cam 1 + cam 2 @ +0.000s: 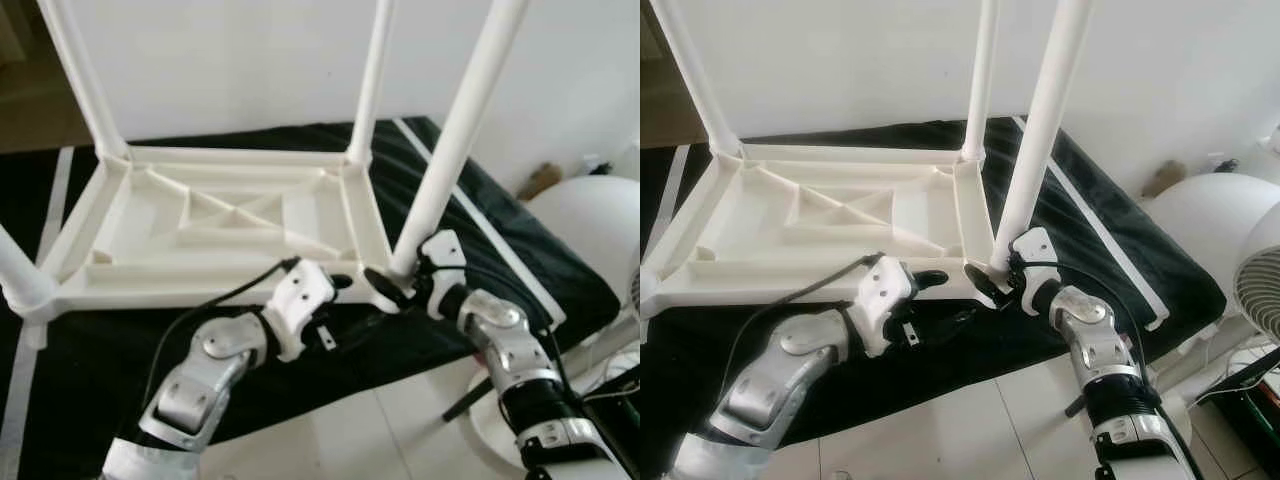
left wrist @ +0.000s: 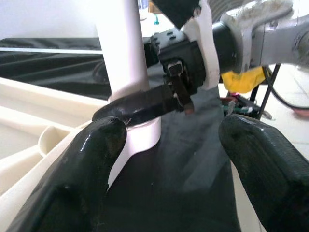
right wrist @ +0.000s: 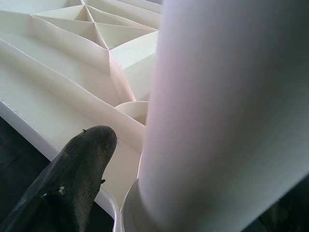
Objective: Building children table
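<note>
A white children's table (image 1: 200,220) lies upside down on a black mat (image 1: 520,240), its legs pointing up. My right gripper (image 1: 398,280) is open around the base of the near right leg (image 1: 455,140); in the right wrist view one black finger (image 3: 72,179) stands clear of that leg (image 3: 227,111). My left gripper (image 1: 350,305) stands open just beside that corner, at the table's near edge. In the left wrist view its fingers (image 2: 87,169) are spread wide with only mat between them, facing the leg (image 2: 123,48) and the right gripper's finger (image 2: 140,106).
Three more legs stand up: far right (image 1: 370,90), far left (image 1: 85,80), near left (image 1: 20,275). A white rounded object (image 1: 590,230) and a fan (image 1: 1250,290) stand close on the right. Pale floor tiles (image 1: 380,430) lie in front, a white wall behind.
</note>
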Controlling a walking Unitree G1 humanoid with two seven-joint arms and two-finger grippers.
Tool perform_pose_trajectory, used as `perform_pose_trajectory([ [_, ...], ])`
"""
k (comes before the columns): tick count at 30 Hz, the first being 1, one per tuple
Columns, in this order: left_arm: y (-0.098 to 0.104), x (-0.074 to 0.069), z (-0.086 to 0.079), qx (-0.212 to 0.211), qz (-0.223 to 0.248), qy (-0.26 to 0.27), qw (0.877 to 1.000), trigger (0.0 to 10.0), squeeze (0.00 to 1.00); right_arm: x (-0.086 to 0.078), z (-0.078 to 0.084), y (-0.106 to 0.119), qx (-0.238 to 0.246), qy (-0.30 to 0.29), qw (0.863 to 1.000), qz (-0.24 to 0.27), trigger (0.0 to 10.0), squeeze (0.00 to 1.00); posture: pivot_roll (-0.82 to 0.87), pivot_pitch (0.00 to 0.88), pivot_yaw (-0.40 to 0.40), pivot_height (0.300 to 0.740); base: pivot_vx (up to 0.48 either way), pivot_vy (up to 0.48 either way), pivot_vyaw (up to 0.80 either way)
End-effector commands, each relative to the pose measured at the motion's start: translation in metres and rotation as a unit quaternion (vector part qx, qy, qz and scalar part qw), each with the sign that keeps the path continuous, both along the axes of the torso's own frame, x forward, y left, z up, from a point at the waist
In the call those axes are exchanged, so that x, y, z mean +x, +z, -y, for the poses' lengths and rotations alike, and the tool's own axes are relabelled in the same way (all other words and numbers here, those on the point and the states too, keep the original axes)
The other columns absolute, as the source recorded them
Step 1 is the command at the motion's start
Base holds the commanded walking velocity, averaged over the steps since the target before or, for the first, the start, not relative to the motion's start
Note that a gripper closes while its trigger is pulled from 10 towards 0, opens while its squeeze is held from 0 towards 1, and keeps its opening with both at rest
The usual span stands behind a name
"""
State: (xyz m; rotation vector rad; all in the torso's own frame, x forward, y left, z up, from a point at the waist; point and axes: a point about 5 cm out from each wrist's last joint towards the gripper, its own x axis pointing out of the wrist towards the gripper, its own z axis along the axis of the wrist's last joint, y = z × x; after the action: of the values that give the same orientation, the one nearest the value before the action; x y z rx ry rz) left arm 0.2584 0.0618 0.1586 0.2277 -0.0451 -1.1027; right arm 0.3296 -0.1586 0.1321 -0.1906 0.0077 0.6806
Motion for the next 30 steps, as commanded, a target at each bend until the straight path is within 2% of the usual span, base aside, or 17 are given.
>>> perform_pose_trajectory([
  [1, -0.008, -0.001, 0.0, 0.021, 0.001, -0.004, 1.0, 10.0, 0.0, 0.002, -0.001, 0.0, -0.014, 0.009, 1.0, 0.0, 10.0, 0.0, 0.0, 0.021, -0.039, 0.74, 0.0, 0.0, 0.0],
  [8, -0.016, 0.001, -0.002, 0.033, -0.004, 0.008, 0.999, 10.0, 0.0, 0.001, 0.0, -0.004, -0.015, 0.009, 1.0, -0.001, 10.0, 0.0, 0.0, 0.011, -0.042, 0.74, 0.0, 0.0, 0.0],
  [9, -0.018, 0.001, -0.001, 0.04, 0.0, 0.009, 0.999, 10.0, 0.0, 0.002, 0.0, -0.005, -0.015, 0.011, 1.0, 0.001, 7.6, 0.0, 0.0, 0.009, -0.044, 0.74, 0.0, 0.0, 0.0],
  [10, -0.018, 0.001, -0.001, 0.04, 0.0, 0.009, 0.999, 10.0, 0.0, 0.002, 0.0, -0.005, -0.015, 0.011, 1.0, 0.001, 7.6, 0.0, 0.0, 0.009, -0.044, 0.74, 0.0, 0.0, 0.0],
  [11, -0.019, 0.002, -0.001, 0.043, 0.001, 0.009, 0.999, 10.0, 0.0, 0.002, 0.0, -0.005, -0.014, 0.013, 1.0, 0.002, 2.2, 0.0, 0.0, 0.007, -0.045, 0.74, 0.0, 0.0, 0.0],
  [12, -0.019, 0.002, 0.0, 0.045, 0.003, 0.009, 0.999, 10.0, 0.0, 0.002, 0.0, -0.005, -0.014, 0.015, 1.0, 0.003, 0.0, 0.0, 0.0, 0.005, -0.045, 0.74, 0.0, 0.0, 0.0],
  [15, -0.018, 0.004, 0.0, 0.044, 0.005, 0.01, 0.999, 10.0, 0.0, 0.002, 0.001, -0.006, -0.02, 0.015, 1.0, 0.005, 0.0, 0.0, 0.0, 0.002, -0.044, 0.74, 0.0, 0.0, 0.0],
  [21, -0.017, 0.004, 0.003, 0.037, 0.008, 0.004, 0.999, 10.0, 0.0, 0.001, 0.003, -0.01, -0.022, 0.006, 1.0, 0.001, 0.0, 0.0, -0.01, 0.002, -0.042, 0.74, 0.0, 0.0, 0.0],
  [22, -0.016, 0.004, 0.004, 0.037, 0.009, 0.003, 0.999, 10.0, 0.0, 0.001, 0.004, -0.01, -0.025, 0.001, 1.0, 0.005, 6.2, 0.0, -0.01, 0.004, -0.044, 0.74, 0.0, 0.0, 0.0],
  [23, -0.016, 0.004, 0.004, 0.037, 0.009, 0.003, 0.999, 10.0, 0.0, 0.001, 0.004, -0.01, -0.025, 0.001, 1.0, 0.005, 6.2, 0.0, -0.01, 0.004, -0.044, 0.74, 0.0, 0.0, 0.0],
  [24, -0.016, 0.004, 0.004, 0.035, 0.009, 0.003, 0.999, 10.0, 0.0, 0.001, 0.004, -0.011, -0.028, -0.005, 1.0, 0.002, 10.0, 0.0, -0.01, 0.005, -0.043, 0.74, 0.0, 0.0, 0.0],
  [30, -0.015, 0.005, 0.006, 0.03, 0.011, 0.002, 0.999, 10.0, 0.0, 0.0, 0.006, -0.017, -0.029, -0.037, 0.999, -0.01, 10.0, 0.0, -0.02, 0.01, -0.043, 0.74, 0.0, 0.0, 0.0],
])
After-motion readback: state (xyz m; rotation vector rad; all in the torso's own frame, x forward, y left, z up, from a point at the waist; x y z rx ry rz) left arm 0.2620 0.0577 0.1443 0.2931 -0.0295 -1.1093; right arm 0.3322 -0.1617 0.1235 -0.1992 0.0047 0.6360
